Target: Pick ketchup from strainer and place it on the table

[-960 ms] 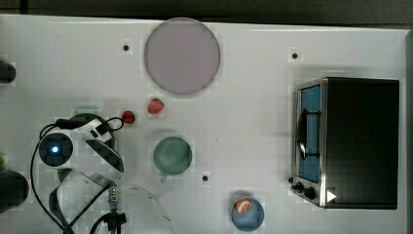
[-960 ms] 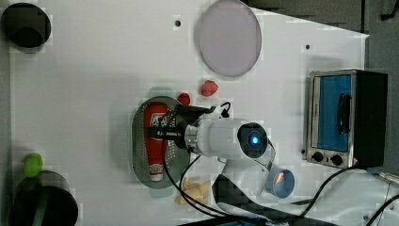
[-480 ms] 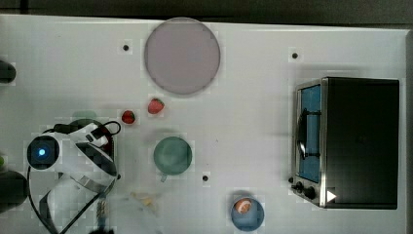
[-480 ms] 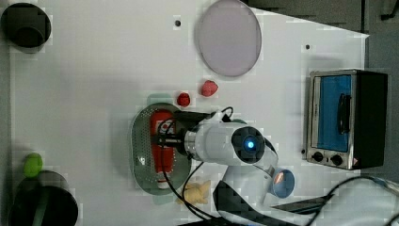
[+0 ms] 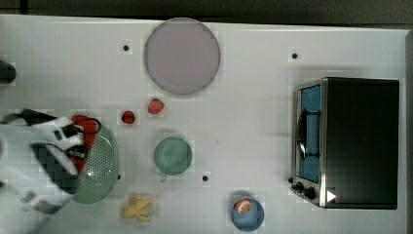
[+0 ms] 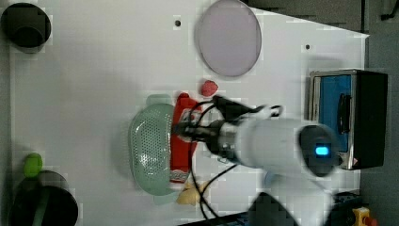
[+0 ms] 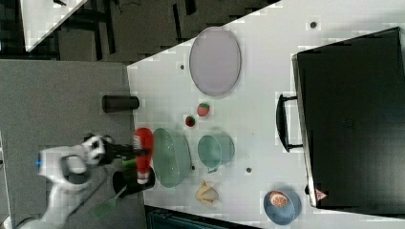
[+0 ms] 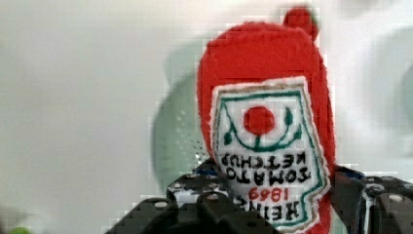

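The gripper (image 6: 186, 132) clamps the ketchup (image 6: 181, 141) mid-body at the left view's centre, its long axis vertical in frame, cap toward the bottom, beside the strainer (image 6: 150, 148), which holds nothing. Lower right in the top view, a blue bowl (image 5: 253, 220) holds 1 orange ball (image 5: 243, 205).

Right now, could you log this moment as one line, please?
gripper: shut on ketchup | ketchup: lifted over strainer | table: placement pending

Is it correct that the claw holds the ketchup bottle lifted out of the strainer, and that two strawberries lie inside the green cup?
Not quite. The claw does hold the ketchup raised beside the strainer, but the two strawberries lie on the table, apart from the green cup, as the top view shows.
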